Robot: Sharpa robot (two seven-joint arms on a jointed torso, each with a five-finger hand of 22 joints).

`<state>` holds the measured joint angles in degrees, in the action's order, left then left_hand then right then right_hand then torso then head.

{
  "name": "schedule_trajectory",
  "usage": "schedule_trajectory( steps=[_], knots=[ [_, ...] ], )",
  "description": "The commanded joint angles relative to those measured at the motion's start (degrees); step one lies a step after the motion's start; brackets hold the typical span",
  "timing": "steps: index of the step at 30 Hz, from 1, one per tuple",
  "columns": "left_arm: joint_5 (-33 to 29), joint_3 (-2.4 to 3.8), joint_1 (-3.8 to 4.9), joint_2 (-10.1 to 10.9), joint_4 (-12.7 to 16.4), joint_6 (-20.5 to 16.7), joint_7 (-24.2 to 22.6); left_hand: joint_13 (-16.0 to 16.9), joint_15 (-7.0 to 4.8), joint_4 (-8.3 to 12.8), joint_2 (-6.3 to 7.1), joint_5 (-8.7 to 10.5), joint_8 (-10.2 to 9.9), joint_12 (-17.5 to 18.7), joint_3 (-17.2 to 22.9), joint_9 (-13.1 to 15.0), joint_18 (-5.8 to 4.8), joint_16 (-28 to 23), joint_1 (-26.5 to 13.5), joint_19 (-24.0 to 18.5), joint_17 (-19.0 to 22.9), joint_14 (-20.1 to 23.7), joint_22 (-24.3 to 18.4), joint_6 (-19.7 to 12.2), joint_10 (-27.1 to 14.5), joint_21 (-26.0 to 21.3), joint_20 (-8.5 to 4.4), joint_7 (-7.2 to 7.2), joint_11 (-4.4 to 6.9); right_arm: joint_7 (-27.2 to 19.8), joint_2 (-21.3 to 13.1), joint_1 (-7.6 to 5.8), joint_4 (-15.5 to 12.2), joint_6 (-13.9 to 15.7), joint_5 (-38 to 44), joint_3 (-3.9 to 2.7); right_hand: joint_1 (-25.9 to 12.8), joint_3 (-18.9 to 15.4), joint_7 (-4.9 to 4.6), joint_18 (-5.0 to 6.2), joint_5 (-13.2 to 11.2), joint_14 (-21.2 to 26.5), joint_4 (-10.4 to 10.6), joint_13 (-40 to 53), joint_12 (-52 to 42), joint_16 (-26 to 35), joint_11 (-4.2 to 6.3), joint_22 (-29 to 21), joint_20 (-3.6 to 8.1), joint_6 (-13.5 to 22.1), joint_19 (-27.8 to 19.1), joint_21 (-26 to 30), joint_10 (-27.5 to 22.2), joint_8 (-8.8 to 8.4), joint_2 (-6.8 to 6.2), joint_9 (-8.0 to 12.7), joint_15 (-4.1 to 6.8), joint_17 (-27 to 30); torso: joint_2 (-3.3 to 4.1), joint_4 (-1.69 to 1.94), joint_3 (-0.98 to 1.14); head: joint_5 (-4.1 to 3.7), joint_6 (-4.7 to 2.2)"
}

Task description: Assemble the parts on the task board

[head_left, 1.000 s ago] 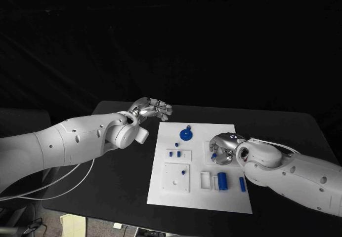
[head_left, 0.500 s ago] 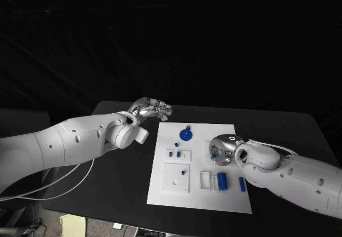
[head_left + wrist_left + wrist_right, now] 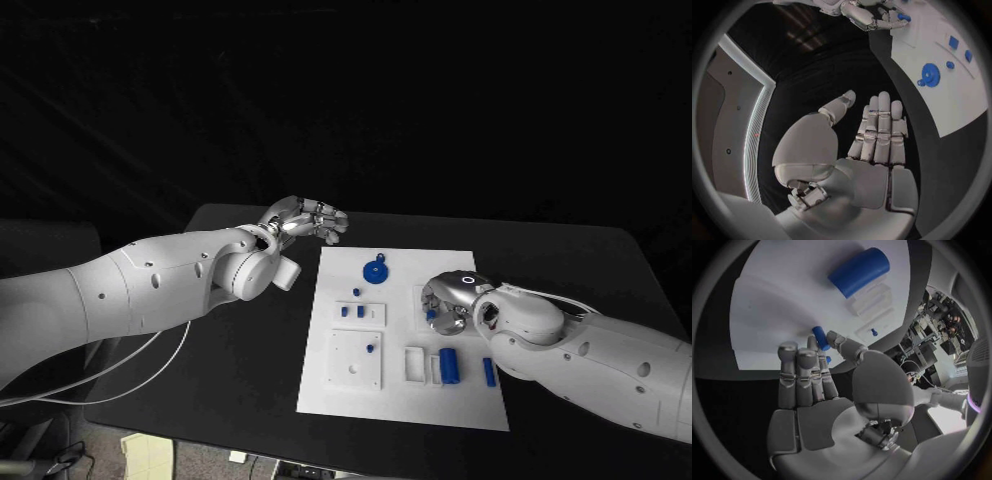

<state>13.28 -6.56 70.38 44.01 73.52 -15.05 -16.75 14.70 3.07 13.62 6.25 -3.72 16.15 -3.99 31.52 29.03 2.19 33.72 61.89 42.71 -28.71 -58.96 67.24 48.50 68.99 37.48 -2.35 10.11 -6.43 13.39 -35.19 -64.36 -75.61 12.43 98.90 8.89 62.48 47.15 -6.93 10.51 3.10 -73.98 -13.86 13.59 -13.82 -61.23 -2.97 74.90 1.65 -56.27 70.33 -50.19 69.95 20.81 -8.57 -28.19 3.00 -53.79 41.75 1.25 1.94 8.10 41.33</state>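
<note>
Nearby, a blue cylinder (image 3: 450, 365) flanks white blocks (image 3: 415, 366).

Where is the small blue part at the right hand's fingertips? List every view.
Head view: small blue part under the right hand, mid-board.
Left wrist view: the part far off, at that hand's fingers.
Right wrist view: the part between thumb and fingers.
Shared landmark: white task board.

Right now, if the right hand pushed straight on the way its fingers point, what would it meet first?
Probably the small blue part at the right hand's fingertips, standing on the task board; contact is unclear.
</note>
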Motion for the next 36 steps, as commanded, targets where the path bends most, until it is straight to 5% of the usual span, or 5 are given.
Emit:
schedule_trajectory(
  steps=[1, 10, 20, 27, 36],
  knots=[
    [-0.34, 0.04, 0.06, -0.13, 0.04, 0.74, -0.46, -0.08, 0.08, -0.14, 0.07, -0.20, 0.38, -0.10, -0.14, -0.05, 0.55, -0.35, -0.47, 0.39, -0.08, -0.45, 0.09, -0.32, -0.39, -0.29, -0.18, -0.11, -0.15, -0.27, 0.07, 0.20, -0.51, 3.10, 0.83, 0.06, 0.00, 0.77, 0.32, 4.49, -0.30, 0.02, -0.24, 0.86, -0.91, -0.19, 0.36, 1.20, 0.29, -1.12, -0.07, -0.31, 1.58, 0.74, 1.30, -0.51, 0.77, 0.07, 0.01, 0.03, 0.00, -0.07, 0.01],
    [-0.68, 0.05, 0.05, -0.18, -0.15, -0.02, -1.04, -0.07, 0.04, -0.18, 0.00, -0.29, 0.44, -0.14, -0.09, -0.06, 0.58, -0.42, -0.43, 0.45, -0.25, -0.56, 0.14, -0.30, -0.34, -0.32, -0.21, -0.13, -0.12, 0.26, -1.04, 0.24, -2.24, 5.13, 0.91, -0.04, -0.81, 2.15, 0.81, 4.49, -0.30, -0.61, -1.34, 1.94, -1.92, -0.20, 0.97, 1.16, 0.77, -2.28, 0.50, -0.87, 2.43, 1.20, 1.54, -1.05, 1.38, 0.09, -0.03, 0.01, -0.02, -0.13, 0.02],
    [-0.70, 0.04, 0.04, -0.24, -0.12, 0.15, -1.05, -0.07, 0.03, -0.19, -0.01, -0.33, 0.47, -0.15, -0.09, -0.07, 0.59, -0.47, -0.44, 0.49, -0.34, -0.60, 0.16, -0.29, -0.34, -0.34, -0.22, -0.14, -0.11, 0.16, -2.93, 0.23, -7.36, 6.49, 0.40, -2.21, -0.96, 2.57, 0.92, 4.49, -0.30, -0.73, -1.46, 2.22, -2.13, -0.12, 1.08, 1.14, 0.87, -2.54, 0.58, -0.96, 2.58, 1.28, 1.37, -1.18, 1.49, 0.13, -0.03, -0.01, -0.05, -0.03, 0.05],
    [-0.70, 0.04, 0.04, -0.39, -0.08, 0.18, -1.04, -0.08, 0.02, -0.25, -0.06, -0.38, 0.48, -0.15, -0.08, -0.08, 0.59, -0.53, -0.47, 0.52, -0.42, -0.62, 0.18, -0.30, -0.34, -0.35, -0.22, -0.14, -0.12, -1.76, -1.71, 0.28, -9.60, 7.41, -3.53, -2.29, -1.07, 2.90, 1.01, 4.49, -0.30, -0.85, -1.48, 2.43, -2.29, -0.12, 1.16, 1.12, 0.95, -2.74, 0.71, -1.05, 2.70, 1.34, 1.17, -1.29, 1.57, 0.13, -0.01, -0.03, -0.04, 0.18, 0.11],
    [-0.77, 0.05, 0.04, -0.73, -0.15, 0.25, -1.02, -0.08, 0.02, -0.26, -0.07, -0.40, 0.49, -0.15, -0.08, -0.09, 0.60, -0.57, -0.48, 0.53, -0.47, -0.63, 0.20, -0.31, -0.35, -0.37, -0.22, -0.14, -0.12, -3.09, 2.92, 3.35, -11.23, 6.90, -3.27, -2.28, -1.12, 3.06, 0.99, 4.49, -0.30, -0.86, -1.50, 2.50, -2.30, -0.09, 1.17, 1.10, 0.99, -2.70, 0.73, -1.06, 2.64, 1.28, 1.31, -1.31, 1.58, 0.13, -0.01, -0.03, -0.03, 0.56, 0.16]
  ],
)
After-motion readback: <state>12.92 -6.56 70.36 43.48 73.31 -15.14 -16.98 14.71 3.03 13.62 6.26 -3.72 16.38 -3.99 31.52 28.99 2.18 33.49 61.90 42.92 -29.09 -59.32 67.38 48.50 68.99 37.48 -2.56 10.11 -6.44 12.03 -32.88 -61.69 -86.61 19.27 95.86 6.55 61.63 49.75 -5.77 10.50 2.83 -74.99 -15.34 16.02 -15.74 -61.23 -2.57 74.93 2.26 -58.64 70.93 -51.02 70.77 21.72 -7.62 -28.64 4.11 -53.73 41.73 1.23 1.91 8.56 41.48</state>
